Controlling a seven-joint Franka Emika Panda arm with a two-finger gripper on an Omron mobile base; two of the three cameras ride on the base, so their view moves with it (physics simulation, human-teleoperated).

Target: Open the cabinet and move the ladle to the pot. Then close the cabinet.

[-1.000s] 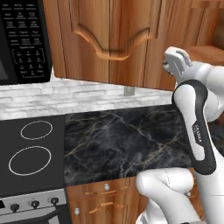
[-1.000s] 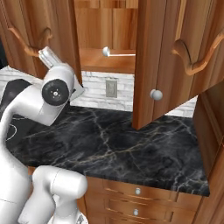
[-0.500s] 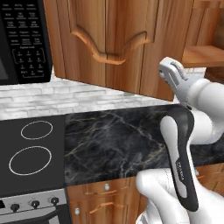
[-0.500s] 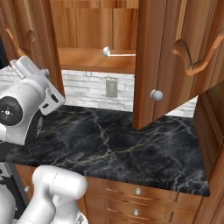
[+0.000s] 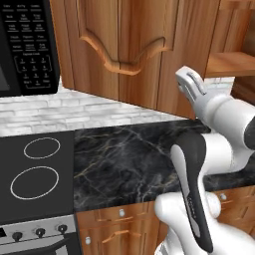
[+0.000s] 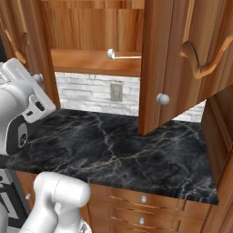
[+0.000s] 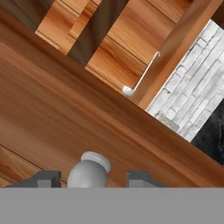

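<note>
The large reddish-brown wooden wall cabinet [image 6: 95,27] hangs above the black marble tabletop [image 6: 123,150] with its doors swung out, the interior and the wooden shelf [image 6: 91,61] exposed. Its left door with the raised arch moulding [image 5: 124,45] juts toward the robot, and the white arm's claw [image 7: 92,179] sits at that door's edge. In the hand view the door's small round silver knob [image 7: 89,170] stands between the two dark fingertips [image 7: 43,178], which are parted with a gap on either side and grip nothing. On the shelf lies the slim silver ladle [image 6: 123,55], its round end [image 7: 127,91] toward the left, well beyond the claw and untouched.
</note>
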